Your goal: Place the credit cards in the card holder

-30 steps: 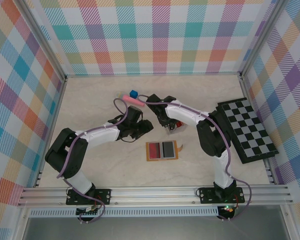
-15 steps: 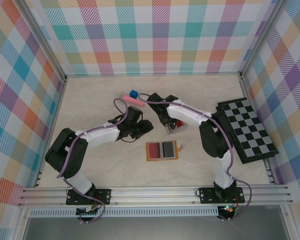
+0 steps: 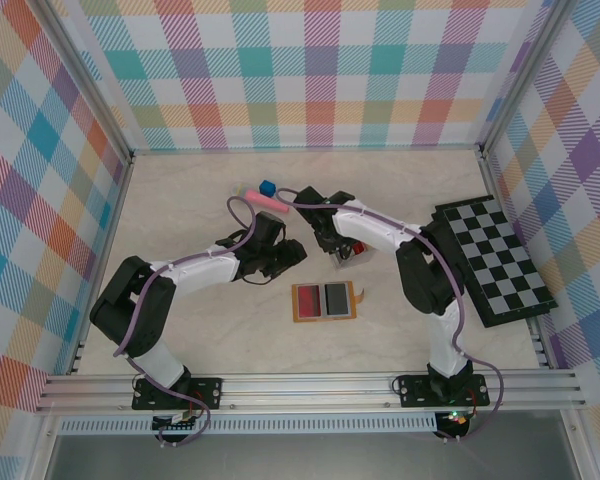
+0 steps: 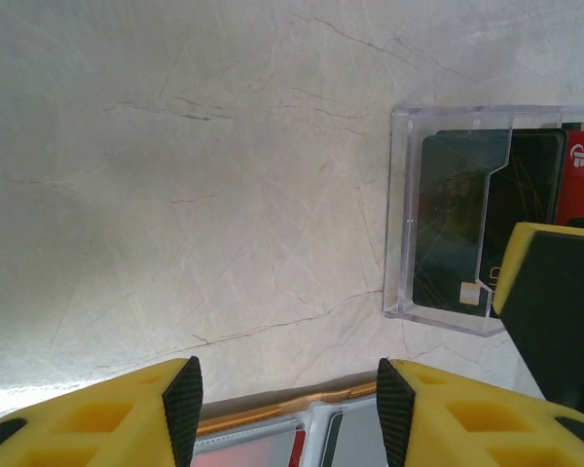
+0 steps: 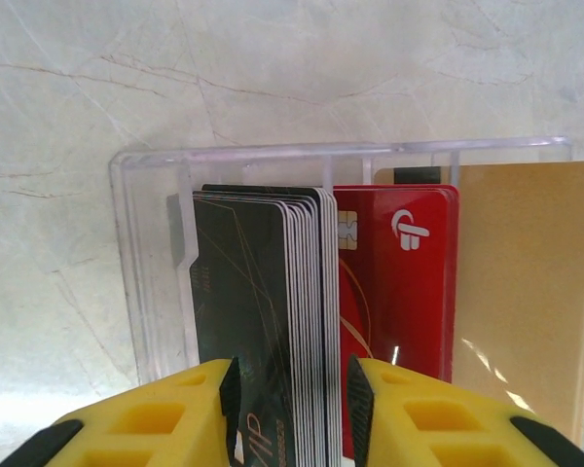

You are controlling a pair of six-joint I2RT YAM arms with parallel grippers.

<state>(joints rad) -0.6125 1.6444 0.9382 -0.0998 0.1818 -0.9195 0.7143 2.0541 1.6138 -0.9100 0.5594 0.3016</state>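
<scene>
Where the right arm [image 3: 380, 228] bends down, right gripper [image 5: 292, 375] astride credit cards [image 5: 273, 292], grip unclear; left gripper [image 4: 284, 389] open.

You have a smooth, pale stone-look table [image 4: 175, 195] with faint grey veins and a soft sheen. The card box [image 5: 146, 292] is clear hard plastic, glossy, catching light along its edges. In it your credit cards [image 5: 263, 321] are slick plastic: the black ones shiny with fine gold lines, the red one glossy, the tan one duller. On your right claw [image 5: 290, 394] the fingers [image 5: 146, 428] are matt yellow plastic with black inner faces, as on the left claw [image 4: 284, 413]. The card holder [image 3: 353, 302] looks like orange-brown leather. The chequered board [image 3: 495, 258] looks matt; the rail [image 3: 310, 385] at the table's near edge is brushed metal
</scene>
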